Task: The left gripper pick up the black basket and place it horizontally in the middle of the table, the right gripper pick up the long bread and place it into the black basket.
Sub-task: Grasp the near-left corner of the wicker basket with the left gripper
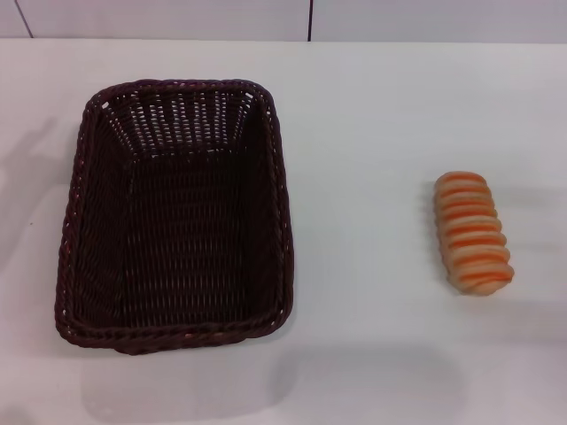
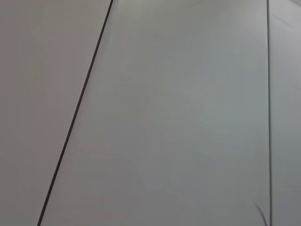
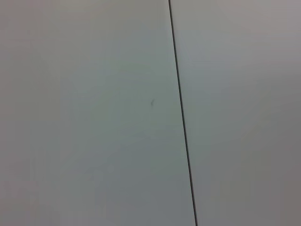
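A: What does the head view give us?

B: The table (image 1: 372,115), white, with two things on it. The basket (image 1: 174,217) sits on the left half, its long side running from near to far, open side up, nothing inside it. The bread (image 1: 472,233) lies well apart from it on the right, also lengthwise near to far, striped side up.

A: Are the two touching anything else?

B: No. Each rests alone on the tabletop, with bare white surface between them.

A: And the grippers?

B: Neither the left gripper nor the right gripper shows in the head view, so I cannot tell how far either one is open or whether it holds anything.

A: Do the wrist views help?

B: Not with that. The left wrist view shows only pale flat panels (image 2: 178,117) split by thin dark seams. The right wrist view shows the same kind of pale surface (image 3: 94,117) with one dark seam down it. No fingers, basket or bread appear in either. Only the head view shows the task's things.

A: What lies beyond the table?

B: A pale wall (image 1: 177,18) along the far edge, with dark seams like those.
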`<state>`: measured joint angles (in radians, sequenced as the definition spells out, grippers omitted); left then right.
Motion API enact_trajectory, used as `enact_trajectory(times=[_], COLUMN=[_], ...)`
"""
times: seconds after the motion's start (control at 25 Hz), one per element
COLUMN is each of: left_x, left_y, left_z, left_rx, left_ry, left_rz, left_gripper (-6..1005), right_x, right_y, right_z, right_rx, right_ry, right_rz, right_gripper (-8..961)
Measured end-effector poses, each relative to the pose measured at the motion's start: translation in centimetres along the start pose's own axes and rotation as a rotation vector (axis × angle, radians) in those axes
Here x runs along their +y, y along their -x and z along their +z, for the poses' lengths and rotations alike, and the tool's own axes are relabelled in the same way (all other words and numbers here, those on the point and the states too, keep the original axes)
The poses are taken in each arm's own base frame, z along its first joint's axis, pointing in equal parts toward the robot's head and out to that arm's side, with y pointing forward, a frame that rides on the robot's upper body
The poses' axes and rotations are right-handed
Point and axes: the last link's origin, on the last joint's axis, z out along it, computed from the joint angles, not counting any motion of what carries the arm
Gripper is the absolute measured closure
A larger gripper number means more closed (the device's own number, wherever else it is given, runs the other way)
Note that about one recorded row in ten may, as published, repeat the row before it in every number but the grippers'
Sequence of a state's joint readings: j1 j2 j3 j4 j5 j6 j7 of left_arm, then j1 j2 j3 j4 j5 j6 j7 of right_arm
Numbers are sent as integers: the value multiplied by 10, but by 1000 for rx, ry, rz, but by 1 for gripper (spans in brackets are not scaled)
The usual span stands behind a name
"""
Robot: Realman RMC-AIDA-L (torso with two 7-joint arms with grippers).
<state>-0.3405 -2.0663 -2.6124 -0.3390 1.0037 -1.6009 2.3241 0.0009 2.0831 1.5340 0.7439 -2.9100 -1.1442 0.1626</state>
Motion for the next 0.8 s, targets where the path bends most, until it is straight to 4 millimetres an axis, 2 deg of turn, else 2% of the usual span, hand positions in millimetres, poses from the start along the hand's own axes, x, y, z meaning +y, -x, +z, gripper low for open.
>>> enact_trajectory(times=[0.8], left_x=[1], left_y=[0], left_z=[0], left_rx=[1], left_ry=[5], left_rz=[-2], left_gripper=[547], right_x=[-1], right_y=[-1], right_z=[-2], right_rx=[4], right_ry=[-4], right_rz=[13], right_gripper=[251])
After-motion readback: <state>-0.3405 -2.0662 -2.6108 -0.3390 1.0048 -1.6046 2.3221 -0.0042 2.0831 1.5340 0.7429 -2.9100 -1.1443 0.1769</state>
